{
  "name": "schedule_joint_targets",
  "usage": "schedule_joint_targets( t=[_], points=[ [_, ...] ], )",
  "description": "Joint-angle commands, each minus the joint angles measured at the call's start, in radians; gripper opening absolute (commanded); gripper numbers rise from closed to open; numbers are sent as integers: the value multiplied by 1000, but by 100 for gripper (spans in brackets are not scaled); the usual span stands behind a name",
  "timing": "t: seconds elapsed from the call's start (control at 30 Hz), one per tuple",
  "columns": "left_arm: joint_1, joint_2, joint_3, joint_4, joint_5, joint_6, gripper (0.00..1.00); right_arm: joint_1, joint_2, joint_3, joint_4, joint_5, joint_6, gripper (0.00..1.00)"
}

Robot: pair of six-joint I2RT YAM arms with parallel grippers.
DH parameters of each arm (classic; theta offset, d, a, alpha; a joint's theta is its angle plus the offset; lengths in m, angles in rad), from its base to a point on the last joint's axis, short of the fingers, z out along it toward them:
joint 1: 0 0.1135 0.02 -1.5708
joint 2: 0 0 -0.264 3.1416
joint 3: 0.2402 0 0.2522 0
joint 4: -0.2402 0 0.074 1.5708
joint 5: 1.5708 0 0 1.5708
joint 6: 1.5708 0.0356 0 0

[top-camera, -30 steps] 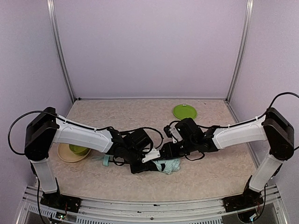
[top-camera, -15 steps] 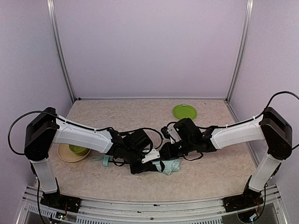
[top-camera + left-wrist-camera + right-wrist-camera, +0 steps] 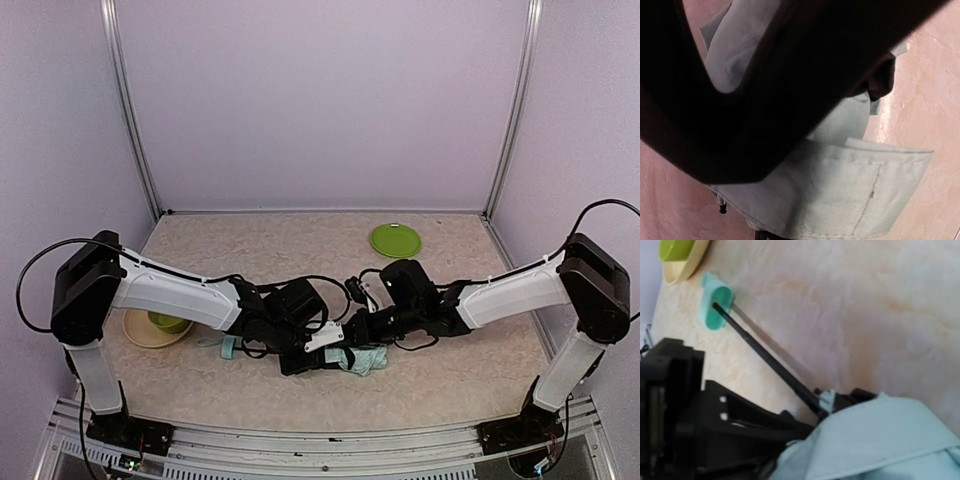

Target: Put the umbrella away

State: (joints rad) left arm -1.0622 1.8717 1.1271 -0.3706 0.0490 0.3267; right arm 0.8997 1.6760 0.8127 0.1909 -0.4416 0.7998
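- Enclosure: plain pale lilac back wall [image 3: 320,100], matching left wall [image 3: 50,120] and right wall [image 3: 590,120].
- Two slim aluminium posts, one in each far corner: left post [image 3: 130,110], right post [image 3: 512,110]; both lean outward toward top.
- Table [image 3: 280,245]: beige, marbled stone-look surface, matte.
- Metal rail [image 3: 320,442] along near edge of table.
- Light: even, soft, diffuse; faint shadows only; warm pinkish cast on table in wrist views.

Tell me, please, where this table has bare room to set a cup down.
Free: the back left of the table, between the rear wall, the green plate and the left arm; also the near right corner in front of the right arm. Crowded: the centre, where both arms meet over the umbrella, and beside the bowl.
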Motion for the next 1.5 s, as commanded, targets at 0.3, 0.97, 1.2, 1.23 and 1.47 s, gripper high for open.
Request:
schedule_joint_targets(
  t=[0.3, 0.97, 1.2, 1.23, 1.47],
  points=[
    [42, 42, -13, -25, -9, -105, 0, 74, -86, -143, 192, -257, 16, 0],
    [72, -25, -72, 81, 60, -101, 0, 31, -129, -169, 104, -160, -106, 0],
    [88, -34, -91, 88, 166, -67, 0, -19, -165, -145, 92, -158, -86, 2],
    [100, -30, -86, 78, 199, -68, 0, -30, -180, -133, 61, -154, -107, 9],
    [129, 40, -29, -91, 340, -70, 0, -46, -319, -39, -165, 13, -387, 40]
  ],
)
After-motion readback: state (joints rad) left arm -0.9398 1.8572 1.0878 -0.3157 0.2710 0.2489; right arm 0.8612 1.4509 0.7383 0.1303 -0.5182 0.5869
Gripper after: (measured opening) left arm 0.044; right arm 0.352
